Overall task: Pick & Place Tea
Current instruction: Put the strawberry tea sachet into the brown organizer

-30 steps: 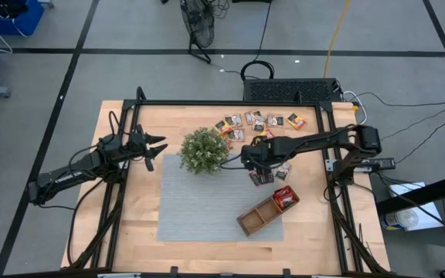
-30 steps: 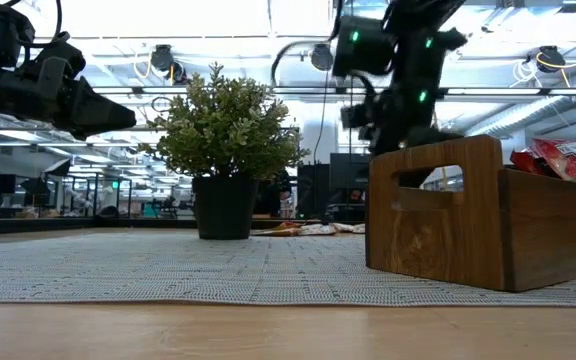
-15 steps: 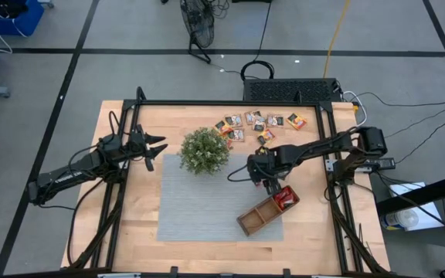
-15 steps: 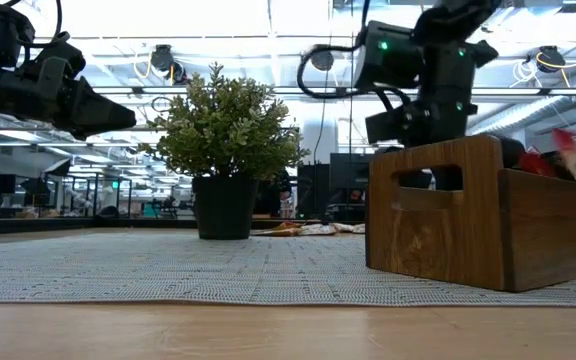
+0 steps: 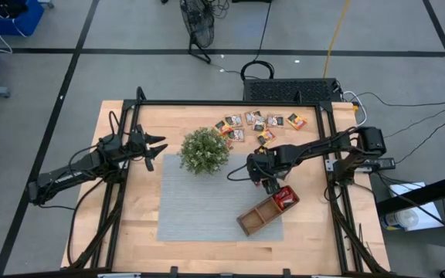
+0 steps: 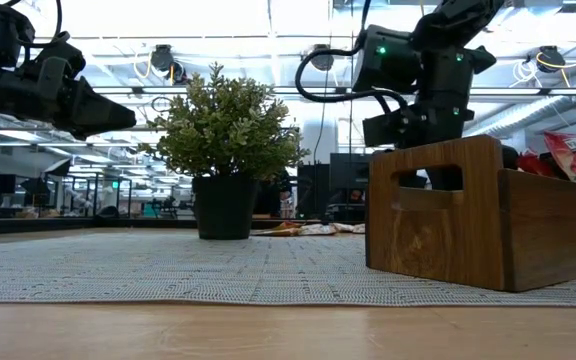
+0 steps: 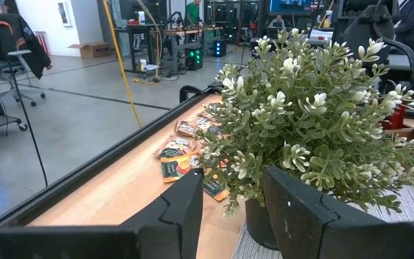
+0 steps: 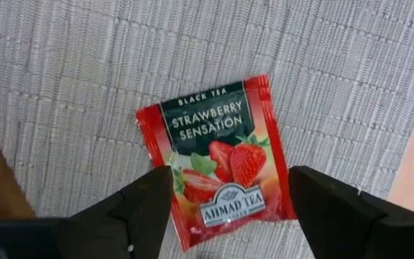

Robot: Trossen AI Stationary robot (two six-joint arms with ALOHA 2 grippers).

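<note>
My right gripper [image 5: 271, 184] hovers above the grey mat [image 5: 199, 208], just beside the far-right end of the wooden tray [image 5: 266, 212], its fingers [image 8: 146, 205] spread wide and holding nothing. Directly beneath them a red strawberry tea sachet [image 8: 215, 160] lies flat on the mat, free of both fingers. More red sachets [image 5: 286, 198] sit in the tray's far-right compartment, and most of the remaining loose sachets [image 5: 258, 123] are scattered on the bare wooden table [image 5: 134, 224] at the far side, right of the potted plant [image 5: 204, 150]. My left gripper [image 5: 157, 148] waits in the air left of the plant, its fingers [image 7: 304, 216] parted and empty.
</note>
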